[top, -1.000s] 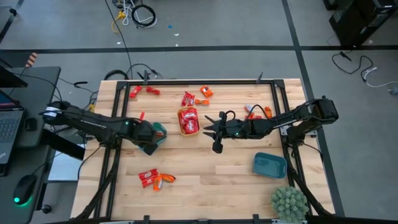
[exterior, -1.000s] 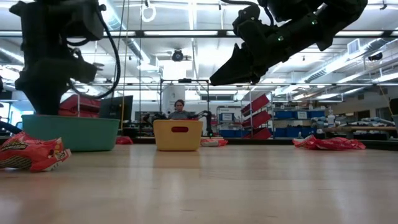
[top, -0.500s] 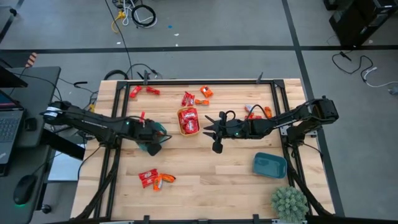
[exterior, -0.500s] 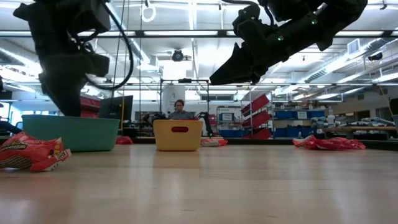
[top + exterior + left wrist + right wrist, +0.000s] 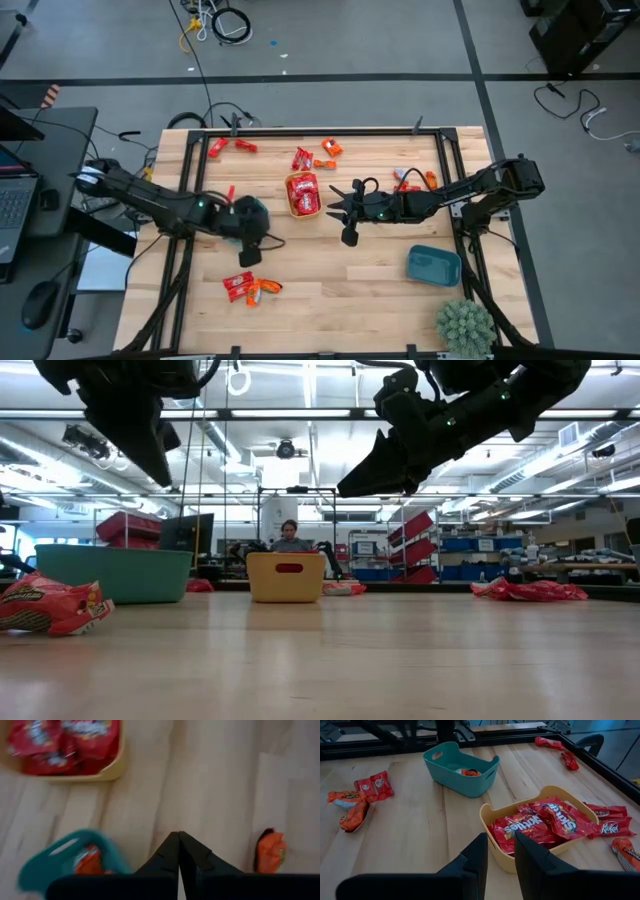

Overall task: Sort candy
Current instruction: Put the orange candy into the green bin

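Note:
Red candy packs fill the yellow bowl (image 5: 302, 193) mid-table, whose rim (image 5: 495, 810) lies just ahead of my open right gripper (image 5: 334, 211) (image 5: 501, 840), which hovers to its right. The teal bowl (image 5: 257, 209) (image 5: 461, 767) holds an orange candy (image 5: 89, 862). My left gripper (image 5: 247, 256) (image 5: 178, 837) is shut with nothing between its fingers, raised above the table just nearward of the teal bowl. Loose red and orange candies (image 5: 250, 288) lie on the table below it, and one orange candy (image 5: 270, 851) shows in its wrist view.
More loose candies (image 5: 412, 180) lie near the far edge (image 5: 303, 158) (image 5: 218, 147) and by the right arm. A second teal-blue bowl (image 5: 433, 265) sits near the right corner beside a potted plant (image 5: 465, 325). A person sits in the room beyond the table.
My left gripper has risen out of the teal bowl and moved toward the table's middle, ending above the bare wood beside the bowl. The right arm has kept still.

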`<state>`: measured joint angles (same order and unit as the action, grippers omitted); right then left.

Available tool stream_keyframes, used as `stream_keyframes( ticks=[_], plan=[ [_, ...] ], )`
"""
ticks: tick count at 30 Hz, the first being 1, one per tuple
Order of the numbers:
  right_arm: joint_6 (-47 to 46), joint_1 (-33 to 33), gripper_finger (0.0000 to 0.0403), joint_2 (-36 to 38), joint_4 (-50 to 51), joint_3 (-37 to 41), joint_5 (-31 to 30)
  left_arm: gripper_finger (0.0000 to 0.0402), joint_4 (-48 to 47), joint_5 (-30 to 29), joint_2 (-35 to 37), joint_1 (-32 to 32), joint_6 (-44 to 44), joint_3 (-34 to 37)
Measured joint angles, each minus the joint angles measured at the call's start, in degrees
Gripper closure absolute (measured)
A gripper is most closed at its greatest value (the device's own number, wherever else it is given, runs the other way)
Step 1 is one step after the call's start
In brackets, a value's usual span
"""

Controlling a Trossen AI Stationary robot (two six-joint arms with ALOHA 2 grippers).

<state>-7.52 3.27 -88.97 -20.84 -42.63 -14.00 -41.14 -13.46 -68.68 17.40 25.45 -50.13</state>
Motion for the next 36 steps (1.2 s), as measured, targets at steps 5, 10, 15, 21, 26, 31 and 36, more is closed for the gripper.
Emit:
stream_keyframes(
  ticks=[5,10,15,21,26,31,36],
  plan=[
    [-0.36,0.04,0.0321,0.00,-0.02,0.00,0.00,0.0362,4.47,6.21,-5.78,1.89,-0.04,0.00],
    [-0.44,0.04,0.0321,0.00,-0.08,0.00,0.00,0.0299,6.59,12.70,-12.07,3.42,0.13,0.00],
    [-0.44,0.04,0.0321,0.00,-0.06,0.00,0.00,0.0226,10.26,14.56,-17.66,5.08,0.24,0.00],
    [-0.44,0.04,0.0321,0.00,0.00,0.00,0.00,0.0158,13.85,17.59,-20.76,6.11,0.68,0.00],
    [-0.44,0.04,0.0321,0.00,0.00,0.00,0.00,0.0127,16.45,19.42,-20.84,7.41,0.71,0.00],
    [-0.44,0.04,0.0321,0.00,-0.02,0.00,0.00,0.0115,14.87,18.39,-22.44,9.21,0.70,-0.02],
    [-0.44,0.04,0.0321,0.00,-0.02,0.00,0.02,0.0114,14.22,17.93,-25.38,9.35,0.71,0.00]
  ],
)
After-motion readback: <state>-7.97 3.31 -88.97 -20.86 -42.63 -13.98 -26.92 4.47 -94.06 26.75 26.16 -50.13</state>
